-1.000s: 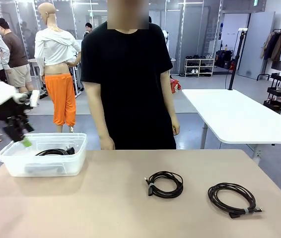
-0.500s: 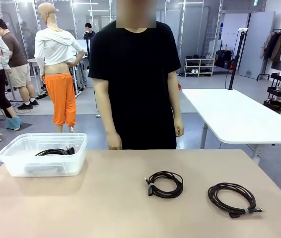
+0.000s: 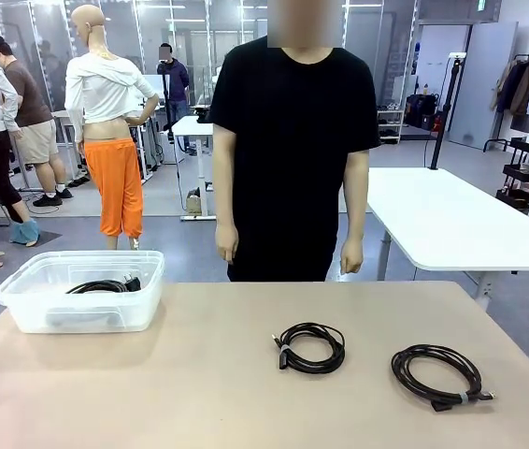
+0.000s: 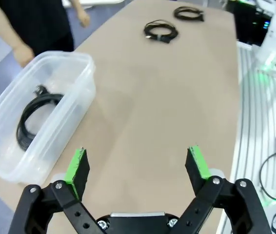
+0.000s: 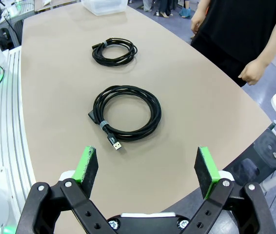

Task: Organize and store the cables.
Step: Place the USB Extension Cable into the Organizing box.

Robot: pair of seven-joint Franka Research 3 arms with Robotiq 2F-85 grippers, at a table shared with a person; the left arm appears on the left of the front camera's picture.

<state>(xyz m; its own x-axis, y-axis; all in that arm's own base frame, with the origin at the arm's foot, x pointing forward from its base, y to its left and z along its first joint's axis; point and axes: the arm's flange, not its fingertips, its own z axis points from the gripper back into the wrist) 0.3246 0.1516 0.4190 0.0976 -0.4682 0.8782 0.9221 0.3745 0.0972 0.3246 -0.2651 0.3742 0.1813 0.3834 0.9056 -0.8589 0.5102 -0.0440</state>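
Note:
Two coiled black cables lie on the tan table: one (image 3: 310, 348) near the middle and one (image 3: 437, 374) at the right with a pale tie band. A further coiled cable (image 3: 104, 286) lies inside the clear plastic bin (image 3: 21, 309) at the left. In the left wrist view my left gripper (image 4: 138, 168) hangs open above the table beside the bin (image 4: 82, 105), with the cable (image 4: 33, 117) inside it. My right gripper (image 5: 147, 168) is open in the right wrist view, above the table's end, with the banded cable (image 5: 127, 113) just ahead and the other cable (image 5: 113, 51) beyond.
A person in a black shirt (image 3: 293, 150) stands at the far edge of the table, hands at their sides. A white table (image 3: 451, 220) stands behind at the right. Bare tabletop lies between the bin and the two cables.
The left arm, which was over the bin a second ago, has pulled back out of the front view. The person has stepped to the right.

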